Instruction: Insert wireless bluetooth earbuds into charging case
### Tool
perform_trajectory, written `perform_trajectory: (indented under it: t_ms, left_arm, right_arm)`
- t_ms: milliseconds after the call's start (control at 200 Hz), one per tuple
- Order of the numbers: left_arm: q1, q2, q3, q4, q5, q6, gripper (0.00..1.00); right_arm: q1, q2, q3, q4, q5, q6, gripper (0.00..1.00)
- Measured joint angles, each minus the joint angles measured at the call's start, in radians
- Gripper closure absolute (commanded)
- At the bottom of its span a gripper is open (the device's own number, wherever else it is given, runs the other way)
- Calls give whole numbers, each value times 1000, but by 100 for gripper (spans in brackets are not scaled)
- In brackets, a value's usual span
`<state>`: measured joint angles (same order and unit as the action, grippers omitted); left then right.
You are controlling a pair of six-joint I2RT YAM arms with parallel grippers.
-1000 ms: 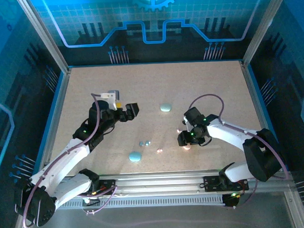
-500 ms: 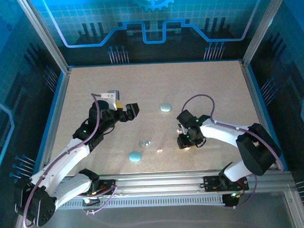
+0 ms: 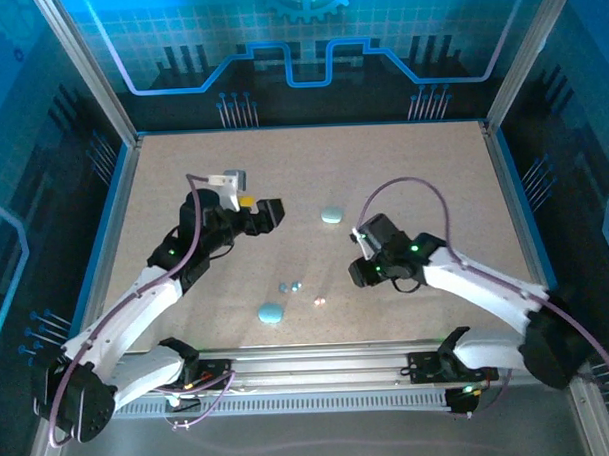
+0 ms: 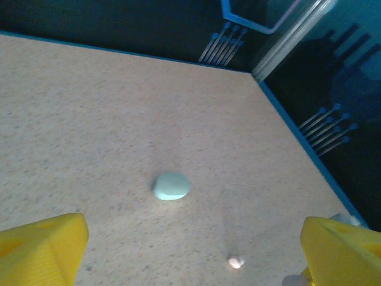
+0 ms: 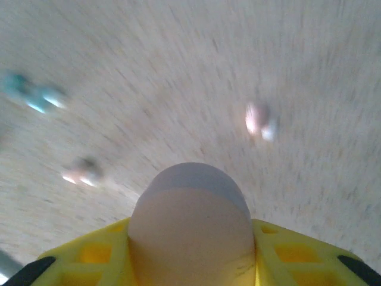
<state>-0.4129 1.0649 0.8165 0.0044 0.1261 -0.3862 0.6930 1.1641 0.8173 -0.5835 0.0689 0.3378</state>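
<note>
Right pincer (image 3: 358, 272) clamps a pink case (image 5: 191, 232) (closed, contents unseen); left pincer (image 3: 268, 217) gapes empty. Teal case (image 3: 331, 215) and blue case (image 3: 270, 313) lie shut mid-worktop (image 3: 432, 163), earbuds (image 3: 290, 287) loose between.

A speckled beige table (image 3: 312, 168) sits inside an aluminium frame (image 3: 87, 65) with blue patterned walls (image 3: 308, 38).

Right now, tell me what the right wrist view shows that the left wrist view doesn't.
Right wrist view: a pinkish case clamped in the right gripper, blurred blue buds beyond. Left wrist view: a pale teal case lying ahead of the open left gripper. Shared: speckled table, yellow fingers, a pink bud in each, possibly different ones.
</note>
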Motion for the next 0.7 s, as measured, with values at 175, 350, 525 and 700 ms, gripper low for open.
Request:
perform_trajectory:
  t_ms: [175, 350, 525, 700]
  left_arm:
    - [0, 79, 132, 23, 171, -2, 12]
    - [-29, 160, 233, 34, 308, -8, 14]
    - [-111, 213, 302, 5, 378, 14, 21]
    - [-143, 249, 314, -8, 400, 22, 25]
  right_arm:
    - [0, -221, 10, 181, -37, -187, 71]
    - [0, -213, 48, 305, -93, -401, 71]
    - [0, -113, 148, 362, -131, -537, 71]
    - [0, -69, 171, 423, -157, -595, 70]
